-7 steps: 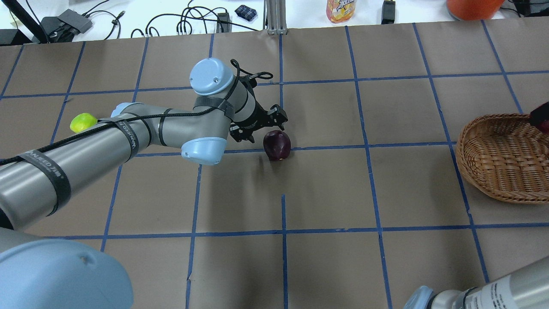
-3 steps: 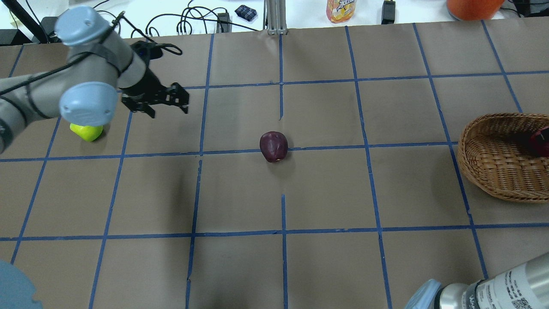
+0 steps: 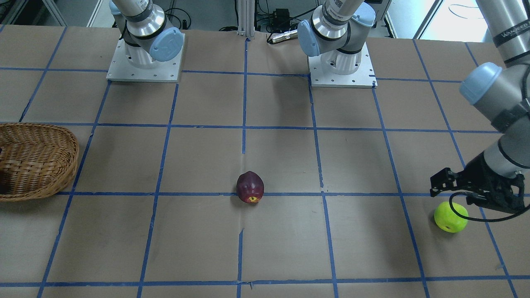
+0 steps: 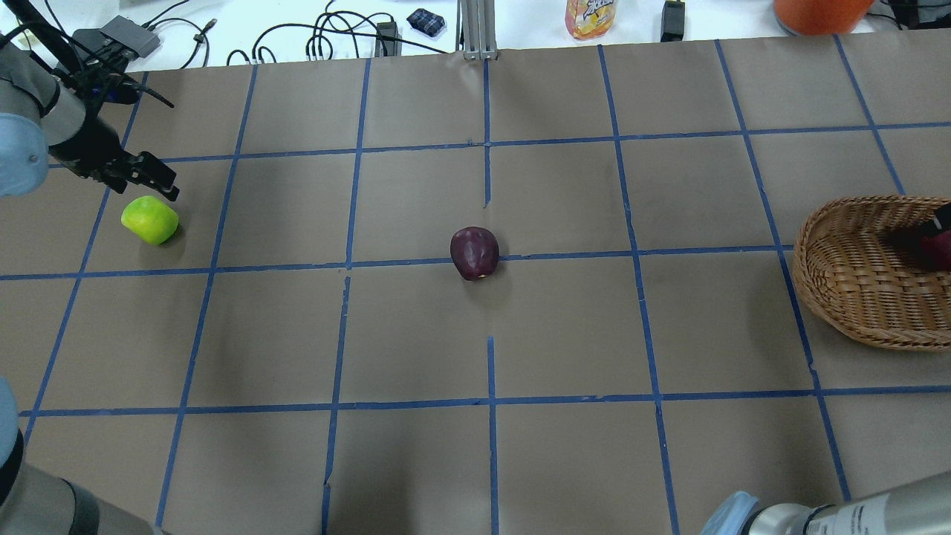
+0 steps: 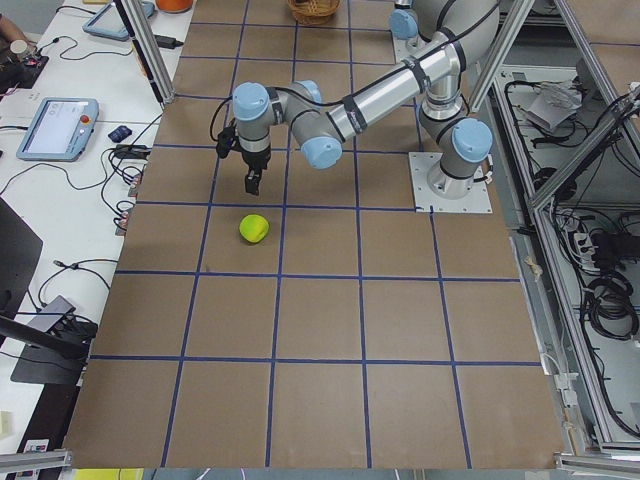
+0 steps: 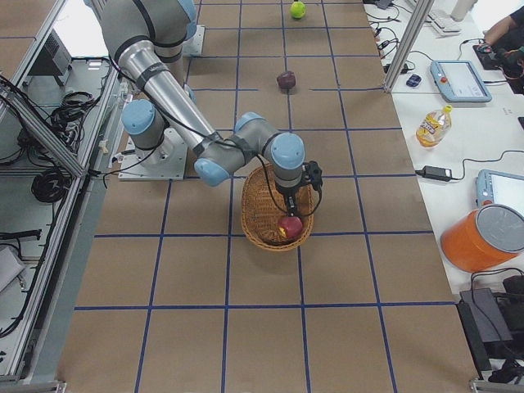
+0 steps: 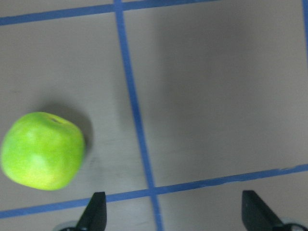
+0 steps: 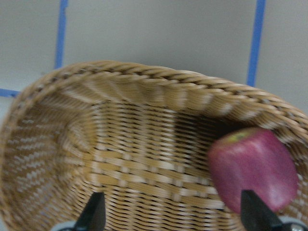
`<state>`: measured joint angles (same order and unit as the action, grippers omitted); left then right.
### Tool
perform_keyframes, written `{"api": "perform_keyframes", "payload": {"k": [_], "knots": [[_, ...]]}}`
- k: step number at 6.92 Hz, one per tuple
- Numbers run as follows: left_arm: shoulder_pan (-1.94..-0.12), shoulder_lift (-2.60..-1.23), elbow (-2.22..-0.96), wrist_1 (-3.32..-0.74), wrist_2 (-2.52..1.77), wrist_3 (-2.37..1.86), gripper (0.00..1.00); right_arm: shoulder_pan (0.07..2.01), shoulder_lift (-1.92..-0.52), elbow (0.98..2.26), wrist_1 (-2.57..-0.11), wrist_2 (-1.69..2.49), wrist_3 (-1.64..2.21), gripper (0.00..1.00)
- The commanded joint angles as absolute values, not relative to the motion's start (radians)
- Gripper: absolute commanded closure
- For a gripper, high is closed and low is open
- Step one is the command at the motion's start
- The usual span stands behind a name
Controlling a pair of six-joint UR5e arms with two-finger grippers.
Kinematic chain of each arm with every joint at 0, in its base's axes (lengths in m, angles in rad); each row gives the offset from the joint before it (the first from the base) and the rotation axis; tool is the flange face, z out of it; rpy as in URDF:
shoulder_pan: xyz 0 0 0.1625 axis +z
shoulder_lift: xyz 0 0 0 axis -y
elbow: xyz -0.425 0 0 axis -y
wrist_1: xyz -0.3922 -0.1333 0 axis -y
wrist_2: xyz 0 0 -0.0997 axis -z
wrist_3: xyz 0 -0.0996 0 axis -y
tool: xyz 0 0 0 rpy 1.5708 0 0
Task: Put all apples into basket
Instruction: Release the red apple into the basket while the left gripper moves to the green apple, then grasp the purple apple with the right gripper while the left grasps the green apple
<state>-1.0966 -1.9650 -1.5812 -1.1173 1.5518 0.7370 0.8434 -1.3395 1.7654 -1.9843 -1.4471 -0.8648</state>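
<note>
The lime green apple (image 4: 150,220) lies at the table's far left, also seen in the front view (image 3: 450,217) and the left wrist view (image 7: 43,150). My left gripper (image 4: 145,182) hovers open just beyond it, and the apple sits off to one side of its fingers (image 7: 96,214). The dark maroon apple (image 4: 475,253) lies alone at mid table. The wicker basket (image 4: 839,297) stands at the right edge with the red apple (image 8: 252,168) inside. My right gripper (image 8: 174,216) is open above the basket, empty.
A drink bottle (image 4: 591,16), an orange bucket (image 4: 817,11) and cables (image 4: 327,41) lie beyond the table's far edge. The two arm bases (image 3: 143,62) stand on my side of the table. Blue tape lines grid the brown surface.
My left arm has swung from beside the maroon apple to the far left, near the green apple. The red apple has gone from the right gripper into the basket.
</note>
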Motion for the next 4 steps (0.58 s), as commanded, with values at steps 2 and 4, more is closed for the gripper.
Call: {"api": "perform_keyframes", "payload": {"k": [2, 4], "knots": [[-1.066, -2.115, -1.434, -1.121, 1.618, 0.877, 0.0, 1.273, -1.408, 1.767, -1.928, -1.459, -0.298, 0.0], [-1.063, -2.123, -1.463, -1.114, 1.586, 0.882, 0.0, 1.539, -1.385, 1.769, -1.972, -1.392, 0.074, 0.0]]}}
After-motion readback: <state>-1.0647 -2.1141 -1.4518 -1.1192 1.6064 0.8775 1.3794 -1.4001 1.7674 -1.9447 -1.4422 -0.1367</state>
